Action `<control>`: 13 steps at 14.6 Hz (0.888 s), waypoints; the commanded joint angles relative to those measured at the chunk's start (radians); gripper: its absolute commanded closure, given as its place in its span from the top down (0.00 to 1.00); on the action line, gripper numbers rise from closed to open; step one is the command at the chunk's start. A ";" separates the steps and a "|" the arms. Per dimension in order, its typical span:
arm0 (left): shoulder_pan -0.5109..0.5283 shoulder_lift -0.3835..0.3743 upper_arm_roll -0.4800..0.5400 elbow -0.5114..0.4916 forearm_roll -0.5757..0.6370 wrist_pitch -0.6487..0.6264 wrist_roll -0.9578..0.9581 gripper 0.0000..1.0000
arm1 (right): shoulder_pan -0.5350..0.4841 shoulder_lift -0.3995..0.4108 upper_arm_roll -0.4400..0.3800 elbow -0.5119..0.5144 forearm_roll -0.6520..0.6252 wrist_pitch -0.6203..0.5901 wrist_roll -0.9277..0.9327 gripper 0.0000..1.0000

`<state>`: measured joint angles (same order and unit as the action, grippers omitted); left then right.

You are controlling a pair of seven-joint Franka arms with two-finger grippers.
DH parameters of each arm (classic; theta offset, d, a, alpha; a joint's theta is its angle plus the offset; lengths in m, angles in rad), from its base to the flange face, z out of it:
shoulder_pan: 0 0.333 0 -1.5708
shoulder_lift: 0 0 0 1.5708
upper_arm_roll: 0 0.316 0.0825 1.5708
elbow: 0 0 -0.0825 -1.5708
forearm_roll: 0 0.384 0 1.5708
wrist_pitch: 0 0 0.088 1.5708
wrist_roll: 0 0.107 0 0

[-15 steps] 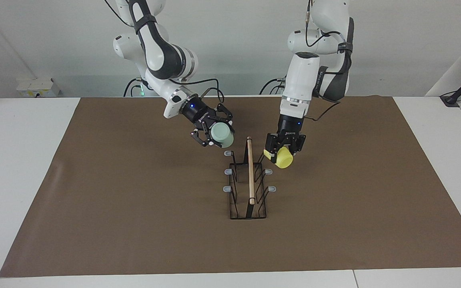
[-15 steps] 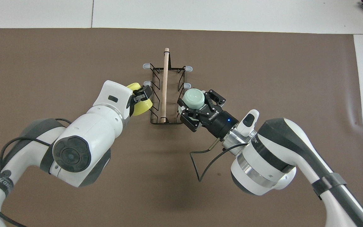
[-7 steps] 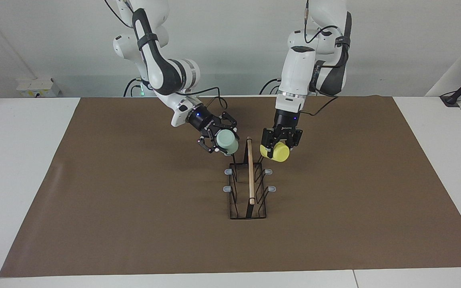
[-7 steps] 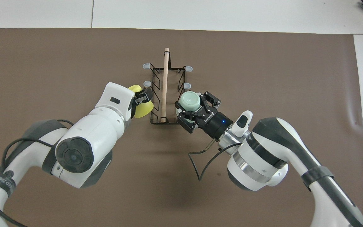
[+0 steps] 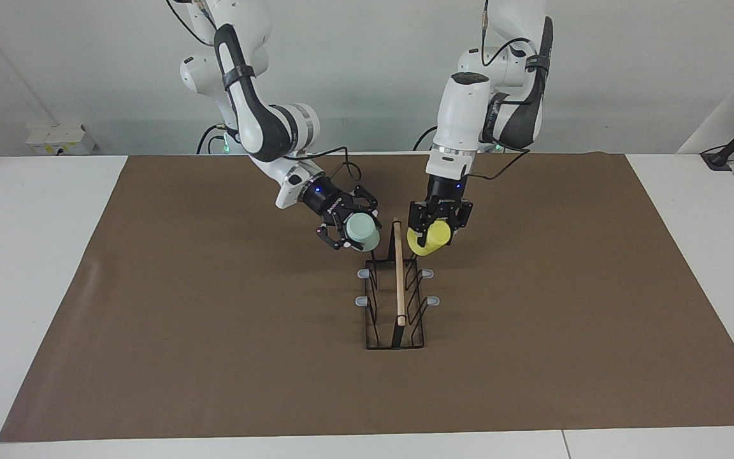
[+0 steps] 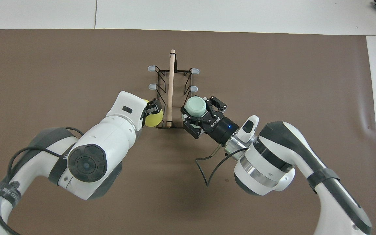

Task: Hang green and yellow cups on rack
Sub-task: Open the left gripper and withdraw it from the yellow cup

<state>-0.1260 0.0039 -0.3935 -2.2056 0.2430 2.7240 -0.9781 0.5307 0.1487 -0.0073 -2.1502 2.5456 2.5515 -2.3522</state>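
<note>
- Two cups hang in the air at the centre of both views, one per arm, each brought to the robots' end of the rack [image 5: 395, 299], which stands on the brown mat [image 5: 150, 319].
- In the facing view the right gripper [image 5: 349, 231], entering from the upper left, is clamped on the green cup [image 5: 362, 231]; the cup lies tilted with its base toward the camera, over the prong at the rack's end nearest the robots.
- My reading is that this tilt lines the cup's mouth up with the prong so it can slide on.
- Just right of centre in the same view, the left gripper [image 5: 435, 224] points almost straight down at the yellow cup [image 5: 427, 240], which covers the nearest prong on its side of the rack.
- Its fingers sit on either side of the yellow cup; whether they grip or have let go I cannot tell.
- Four grey-tipped prongs show bare in the overhead view, upper centre, either side of the wooden dowel [image 6: 170, 88].
</note>
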 commanded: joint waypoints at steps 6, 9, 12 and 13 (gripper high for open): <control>0.008 -0.021 0.016 0.096 0.013 -0.248 0.089 1.00 | -0.021 0.132 0.003 -0.019 0.182 -0.233 -0.191 0.00; 0.006 -0.033 0.073 0.116 0.004 -0.361 0.247 1.00 | -0.021 0.141 0.003 -0.019 0.188 -0.229 -0.217 0.00; 0.006 -0.035 0.133 0.142 -0.037 -0.400 0.379 1.00 | -0.021 0.141 0.003 -0.020 0.188 -0.223 -0.217 0.00; 0.008 -0.035 0.154 0.161 -0.075 -0.424 0.448 1.00 | -0.021 0.141 0.003 -0.020 0.188 -0.221 -0.217 0.24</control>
<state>-0.1220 -0.0163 -0.2692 -2.0741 0.2205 2.3588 -0.6426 0.5112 0.2977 -0.0113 -2.1657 2.5961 2.3250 -2.4937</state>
